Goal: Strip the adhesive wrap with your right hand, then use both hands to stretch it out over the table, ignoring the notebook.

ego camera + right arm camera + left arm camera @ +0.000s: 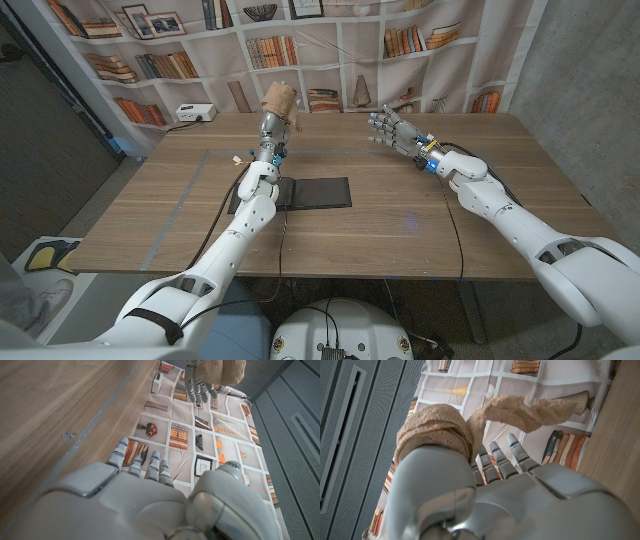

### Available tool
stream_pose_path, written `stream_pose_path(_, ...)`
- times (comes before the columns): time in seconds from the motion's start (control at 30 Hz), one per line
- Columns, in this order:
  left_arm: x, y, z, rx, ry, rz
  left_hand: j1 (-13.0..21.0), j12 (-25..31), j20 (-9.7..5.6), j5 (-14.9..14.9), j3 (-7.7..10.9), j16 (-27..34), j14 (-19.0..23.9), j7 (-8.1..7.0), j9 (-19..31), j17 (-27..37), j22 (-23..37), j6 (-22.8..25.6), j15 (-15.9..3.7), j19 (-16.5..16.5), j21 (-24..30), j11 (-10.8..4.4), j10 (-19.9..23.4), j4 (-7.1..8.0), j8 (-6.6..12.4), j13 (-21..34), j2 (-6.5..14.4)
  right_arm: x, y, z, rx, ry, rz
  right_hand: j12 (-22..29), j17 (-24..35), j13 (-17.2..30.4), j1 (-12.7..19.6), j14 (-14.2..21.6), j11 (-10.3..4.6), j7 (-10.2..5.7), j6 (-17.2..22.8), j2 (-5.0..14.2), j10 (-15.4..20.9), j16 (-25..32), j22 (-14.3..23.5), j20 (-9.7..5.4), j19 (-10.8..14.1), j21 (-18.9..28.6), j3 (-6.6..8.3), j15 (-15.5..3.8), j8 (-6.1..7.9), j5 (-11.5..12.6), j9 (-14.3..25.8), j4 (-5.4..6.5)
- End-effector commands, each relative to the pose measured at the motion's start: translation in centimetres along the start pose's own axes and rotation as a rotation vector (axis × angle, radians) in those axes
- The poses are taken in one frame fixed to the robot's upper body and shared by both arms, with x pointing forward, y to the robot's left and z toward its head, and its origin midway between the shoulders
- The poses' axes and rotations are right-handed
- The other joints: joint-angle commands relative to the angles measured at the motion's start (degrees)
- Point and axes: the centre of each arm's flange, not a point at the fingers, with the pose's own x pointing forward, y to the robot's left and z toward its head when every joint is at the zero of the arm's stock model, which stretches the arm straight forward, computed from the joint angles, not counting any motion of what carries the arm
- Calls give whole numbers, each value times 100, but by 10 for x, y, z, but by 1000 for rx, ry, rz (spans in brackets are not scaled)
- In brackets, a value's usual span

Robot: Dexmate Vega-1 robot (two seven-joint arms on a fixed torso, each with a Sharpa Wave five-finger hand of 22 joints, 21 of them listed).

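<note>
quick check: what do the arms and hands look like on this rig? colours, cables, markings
Both arms have glossy white rounded shells with black bands at the joints. The left hand and right hand are silver-grey metal with segmented fingers. Blue fittings and small coloured connectors sit at each wrist; thin black cables trail along the forearms. No markings legible.

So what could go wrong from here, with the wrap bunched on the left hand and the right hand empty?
1. The wrap is bunched on the left hand with one loose tail; the right hand, open and well apart, may grab the bulk instead of the tail.
2. Adhesive layers may cling, so pulling could twist the wrap rather than strip it.
3. The notebook lies under the left arm and could get bumped.
</note>
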Motion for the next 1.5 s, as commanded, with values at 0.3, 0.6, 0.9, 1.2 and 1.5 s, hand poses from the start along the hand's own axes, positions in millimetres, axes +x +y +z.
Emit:
stream_pose_path(0.3,7,-10,-6,44,49,-2,-402,-86,67,56,-193,0,-529,-140,-70,-156,20,-314,114,-577,-440,115,-601,124,-275,-172,-76,24,10,4,97,-92,89,-37,34,22,281,-195,29,37,57,64,90,-11,10,-374,-279,-6,80,-551,-10,-9,14,-136)
stream_pose_path(0.6,6,-16,-8,82,61,1,-536,-83,75,77,-306,-22,-943,-209,-112,-282,22,-636,220,-872,-692,146,-943,124,-486,-283,-170,35,19,6,86,-107,137,-75,36,25,392,-236,47,38,53,104,23,-19,10,-572,-356,-22,136,-523,-18,-12,16,-185)
stream_pose_path(0.9,8,-23,-1,224,59,-19,-596,-44,-96,104,-420,-56,-1349,-164,-153,-507,-1,-771,206,-923,-905,190,-1074,84,-627,-413,-274,37,24,12,35,-110,170,-125,35,26,507,-313,6,5,39,104,-95,-36,9,-803,-416,-20,178,-491,-31,-17,18,-241)
stream_pose_path(1.2,2,-27,-6,270,60,-22,-848,-26,-140,153,-615,-3,-1450,-202,-204,-737,-5,-783,179,-916,-1114,196,-1196,167,-728,-581,-398,36,27,17,-53,-95,176,-166,36,23,675,-390,-36,-43,-14,149,-253,-52,8,-1040,-522,-36,256,-595,-49,-14,20,-308)
stream_pose_path(1.5,2,-30,-4,286,70,-30,-1138,-5,-158,280,-874,28,-1504,-232,-254,-868,-6,-813,161,-860,-1274,191,-1255,269,-821,-724,-635,38,32,27,-138,-100,193,-164,35,19,888,-427,-112,-85,-65,129,-336,-50,6,-984,-551,-20,325,-607,-54,-22,22,-396)
